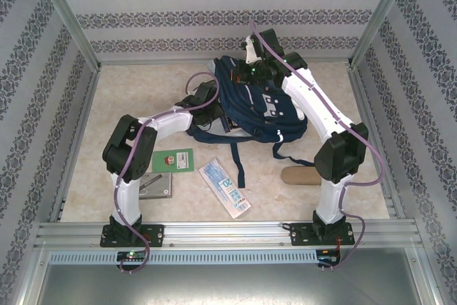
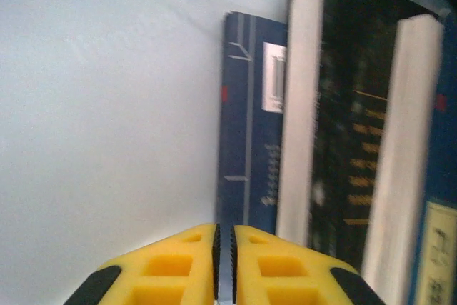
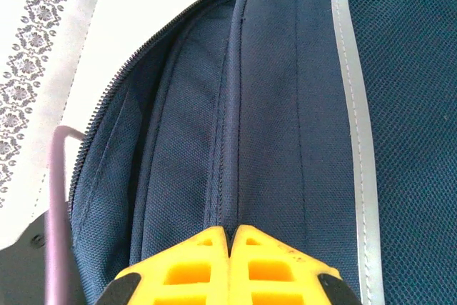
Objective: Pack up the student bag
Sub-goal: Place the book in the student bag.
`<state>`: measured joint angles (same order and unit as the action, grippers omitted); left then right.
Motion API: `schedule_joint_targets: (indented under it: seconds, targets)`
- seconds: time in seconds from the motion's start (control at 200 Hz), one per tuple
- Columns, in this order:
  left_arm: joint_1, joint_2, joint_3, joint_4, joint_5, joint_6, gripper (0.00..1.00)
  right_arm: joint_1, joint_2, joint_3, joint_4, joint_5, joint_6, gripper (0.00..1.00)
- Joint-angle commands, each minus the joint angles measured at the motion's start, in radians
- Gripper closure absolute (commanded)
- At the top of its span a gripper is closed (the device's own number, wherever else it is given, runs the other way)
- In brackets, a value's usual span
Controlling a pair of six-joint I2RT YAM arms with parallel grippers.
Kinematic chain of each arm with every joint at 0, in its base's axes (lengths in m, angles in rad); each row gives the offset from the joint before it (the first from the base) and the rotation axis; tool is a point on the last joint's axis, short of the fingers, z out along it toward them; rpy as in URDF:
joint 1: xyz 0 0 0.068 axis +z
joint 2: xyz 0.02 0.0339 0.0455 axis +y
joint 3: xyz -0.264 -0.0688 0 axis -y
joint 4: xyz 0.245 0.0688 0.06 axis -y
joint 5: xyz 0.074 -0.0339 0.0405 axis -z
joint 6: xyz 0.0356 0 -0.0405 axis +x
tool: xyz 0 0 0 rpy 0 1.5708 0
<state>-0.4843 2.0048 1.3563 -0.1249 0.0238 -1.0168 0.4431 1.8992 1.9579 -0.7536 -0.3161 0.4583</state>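
Note:
The student bag (image 1: 255, 105), navy with a thin white stripe (image 3: 351, 126), lies at the back middle of the table, its straps trailing forward. At its left side, my left gripper (image 1: 207, 96) is nearly shut over the edge of a thin blue book (image 2: 246, 126). That book stands beside a thick dark book with white page edges (image 2: 343, 141). In the left wrist view the left gripper (image 2: 226, 262) has its yellow fingers in front of the blue cover. My right gripper (image 3: 230, 237) is over the bag's top (image 1: 251, 68), shut on a raised fold of navy fabric beside the zip.
On the table in front of the bag lie a green booklet (image 1: 174, 159), a grey flat item (image 1: 158, 185), a light-blue packet (image 1: 224, 188) and a tan pouch (image 1: 300, 175). Patterned walls enclose the table on three sides.

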Motion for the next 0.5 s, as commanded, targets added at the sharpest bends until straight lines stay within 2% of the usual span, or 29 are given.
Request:
schedule_joint_targets:
  seconds: [0.0,0.22,0.31,0.5]
  targets:
    - [0.001,0.045,0.033,-0.083,-0.017,0.004,0.88,0.016,-0.084,0.000,0.088,-0.052,0.016,1.00]
    - [0.002,0.060,0.018,-0.105,-0.044,-0.033,0.91,0.019,-0.094,-0.022,0.097,-0.057,0.017,1.00]
    - [0.002,0.097,0.049,-0.068,0.035,-0.014,0.91,0.022,-0.091,-0.024,0.103,-0.065,0.019,1.00]
    - [-0.011,0.131,0.050,0.201,0.225,0.002,0.89,0.028,-0.083,-0.023,0.109,-0.087,0.027,1.00]
